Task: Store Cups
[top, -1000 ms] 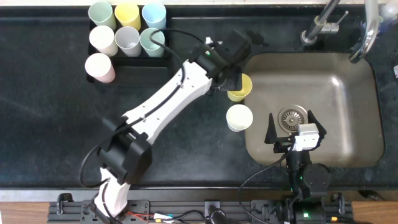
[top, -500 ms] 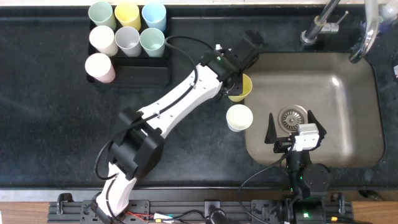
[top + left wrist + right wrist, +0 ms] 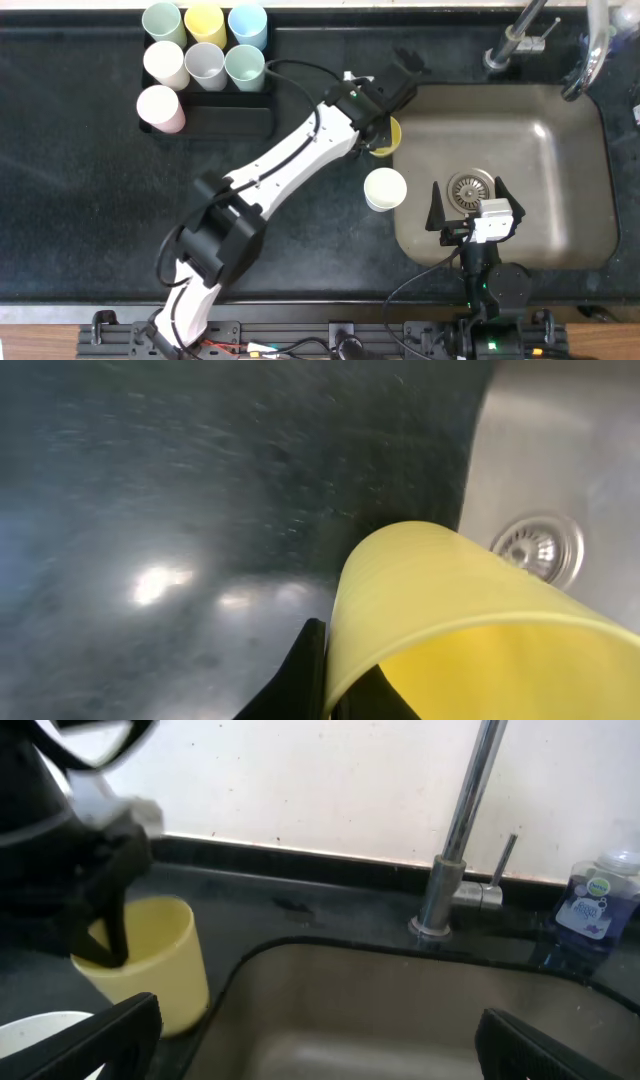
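- The left gripper (image 3: 333,685) is clamped on the rim wall of a pale yellow plastic cup (image 3: 470,620), at the left edge of the steel sink (image 3: 540,130).
- The cup looks light, thin and slick, so a gentle rim pinch suits it.
- The right gripper (image 3: 472,205) hangs spread wide above the sink.

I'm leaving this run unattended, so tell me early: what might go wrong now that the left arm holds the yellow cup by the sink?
1. The left gripper pinches only one wall of the yellow cup at its rim, and the cup is tilted at the edge of the sink. A slip would likely drop it into the basin.
2. The white cup stands close by on that edge, so a careless swing might knock it in.
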